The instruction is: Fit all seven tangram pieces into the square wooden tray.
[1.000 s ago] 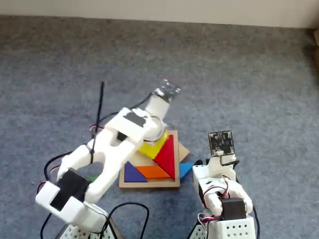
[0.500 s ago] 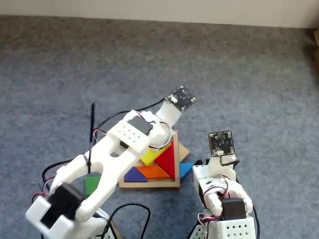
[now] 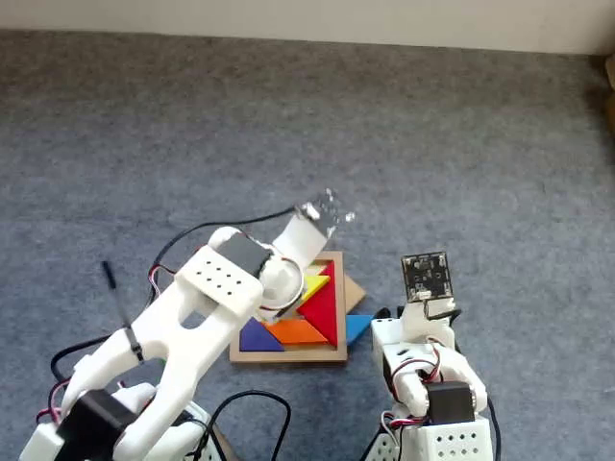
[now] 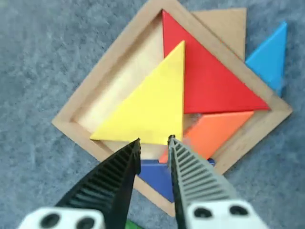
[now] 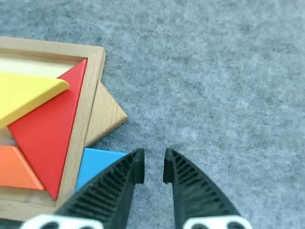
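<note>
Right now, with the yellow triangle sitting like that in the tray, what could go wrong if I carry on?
1. The yellow triangle overlaps the red triangle instead of lying flat in the tray; pressing with the left gripper could jam it.
2. The blue triangle and plain wooden piece lie outside against the tray, near the right gripper; a low sweep could shove them.

A grey-blue, short-pile carpet spreads across the whole floor here, flecked with lighter threads and lit softly and evenly. Along its far edge runs a pale cream strip of wall. A sliver of something brown pokes in at the right.
</note>
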Robot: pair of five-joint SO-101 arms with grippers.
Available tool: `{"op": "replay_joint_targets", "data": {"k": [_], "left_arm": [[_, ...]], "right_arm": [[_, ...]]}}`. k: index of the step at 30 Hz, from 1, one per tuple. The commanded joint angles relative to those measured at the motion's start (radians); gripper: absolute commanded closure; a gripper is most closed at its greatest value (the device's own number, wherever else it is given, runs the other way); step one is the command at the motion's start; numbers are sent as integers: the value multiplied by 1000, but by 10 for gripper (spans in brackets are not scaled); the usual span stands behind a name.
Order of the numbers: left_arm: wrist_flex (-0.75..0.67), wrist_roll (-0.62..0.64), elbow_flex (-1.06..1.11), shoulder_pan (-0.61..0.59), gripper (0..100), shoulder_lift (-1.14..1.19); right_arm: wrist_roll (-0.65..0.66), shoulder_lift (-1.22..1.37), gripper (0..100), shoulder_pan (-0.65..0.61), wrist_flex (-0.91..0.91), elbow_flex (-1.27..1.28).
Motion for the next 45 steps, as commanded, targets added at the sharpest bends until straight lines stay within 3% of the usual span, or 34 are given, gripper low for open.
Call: {"op": "replay_joint_targets", "data": {"k": [1, 6, 14, 29, 35, 38, 45], "left_arm": [[-64, -46, 41, -30, 882, 62], [-135, -46, -10, -76, 883, 180], [-127, -48, -188, -110, 884, 303], [-8, -46, -275, -101, 884, 179], [-5, -37, -266, 15, 885, 180], [-14, 54, -268, 74, 881, 183], [-180, 94, -179, 79, 880, 186]], "right_arm": [[-5, -10, 922, 13, -18, 97], [-5, -10, 922, 13, -18, 97], [-5, -10, 922, 13, -19, 97], [-5, -10, 922, 13, -19, 97], [-5, -10, 922, 13, -19, 97], [-5, -10, 922, 13, -19, 97], [-5, -10, 922, 13, -19, 97]]}}
